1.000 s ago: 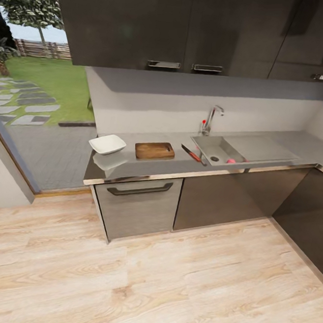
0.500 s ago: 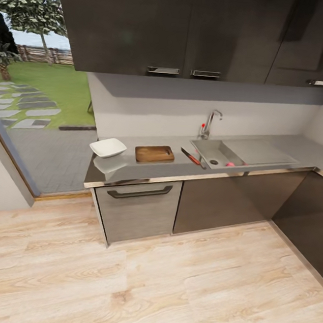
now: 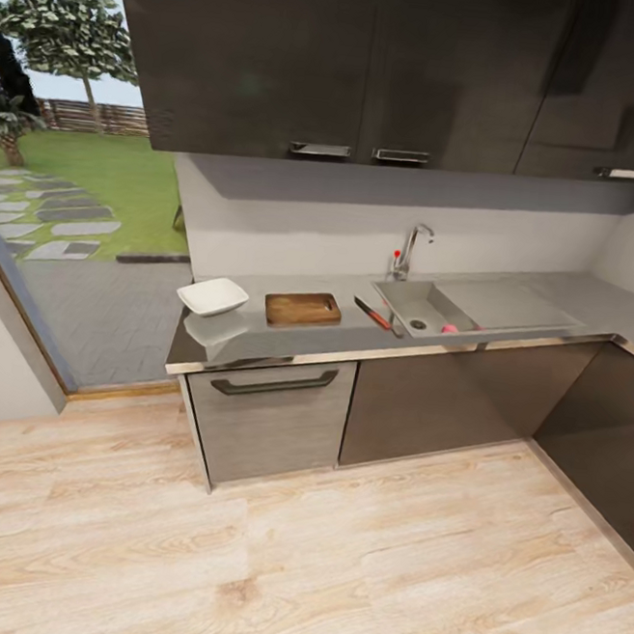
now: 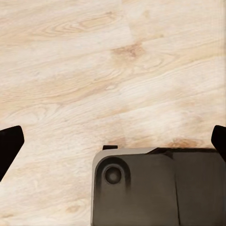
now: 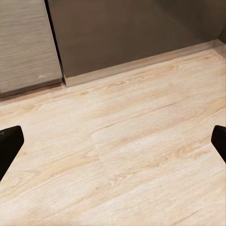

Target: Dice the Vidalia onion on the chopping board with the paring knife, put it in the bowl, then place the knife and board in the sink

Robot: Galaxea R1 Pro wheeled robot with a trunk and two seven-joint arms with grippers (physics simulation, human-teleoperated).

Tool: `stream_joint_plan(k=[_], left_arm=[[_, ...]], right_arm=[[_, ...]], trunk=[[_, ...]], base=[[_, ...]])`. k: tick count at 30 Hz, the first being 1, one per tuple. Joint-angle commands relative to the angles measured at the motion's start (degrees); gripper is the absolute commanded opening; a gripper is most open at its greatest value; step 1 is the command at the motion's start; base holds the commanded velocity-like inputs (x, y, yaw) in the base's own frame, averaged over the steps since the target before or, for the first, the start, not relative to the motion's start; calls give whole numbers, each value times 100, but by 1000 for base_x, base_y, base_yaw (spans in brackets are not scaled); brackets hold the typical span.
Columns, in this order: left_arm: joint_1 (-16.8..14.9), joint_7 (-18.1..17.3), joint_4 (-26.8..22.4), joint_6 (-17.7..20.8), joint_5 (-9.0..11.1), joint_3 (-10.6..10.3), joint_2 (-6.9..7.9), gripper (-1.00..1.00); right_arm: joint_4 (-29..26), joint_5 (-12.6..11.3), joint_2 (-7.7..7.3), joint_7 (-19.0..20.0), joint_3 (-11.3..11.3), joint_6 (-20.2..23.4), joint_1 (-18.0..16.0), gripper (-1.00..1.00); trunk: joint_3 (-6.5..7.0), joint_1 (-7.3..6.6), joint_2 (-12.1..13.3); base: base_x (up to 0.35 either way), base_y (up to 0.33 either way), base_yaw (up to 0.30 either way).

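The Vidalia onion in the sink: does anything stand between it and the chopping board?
Yes. The paring knife lies on the countertop between the sink, which holds the Vidalia onion, and the chopping board. The basin's rim is also between them.

bare wooden floor [image 3: 331,570] lies open before the cabinets [image 3: 426,395]. on the surface [image 3: 344,334] the bowl [image 3: 212,296], chopping board [image 3: 302,309] and paring knife [image 3: 374,314] sit apart, with gaps between them; upper cabinets [image 3: 380,61] overhang, and the tap [image 3: 409,250] rises behind the sink [image 3: 425,306]
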Motion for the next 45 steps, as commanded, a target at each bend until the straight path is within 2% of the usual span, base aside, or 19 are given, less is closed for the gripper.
stream_joint_plan(k=[1,27,45], left_arm=[[2,6,6,-11,-50,14,-5,100],[1,5,33,-20,-40,14,-4,100],[0,20,26,-20,-40,14,-6,100]], right_arm=[[-3,-56,-9,-19,33,-14,0,100],[4,-56,-9,-19,33,-14,0,100],[29,-56,-9,-19,33,-14,0,100]], trunk=[[1,4,-10],[236,4,-10],[400,4,-10]], base=[[0,0,0],[0,-6,0],[0,-275,0]])
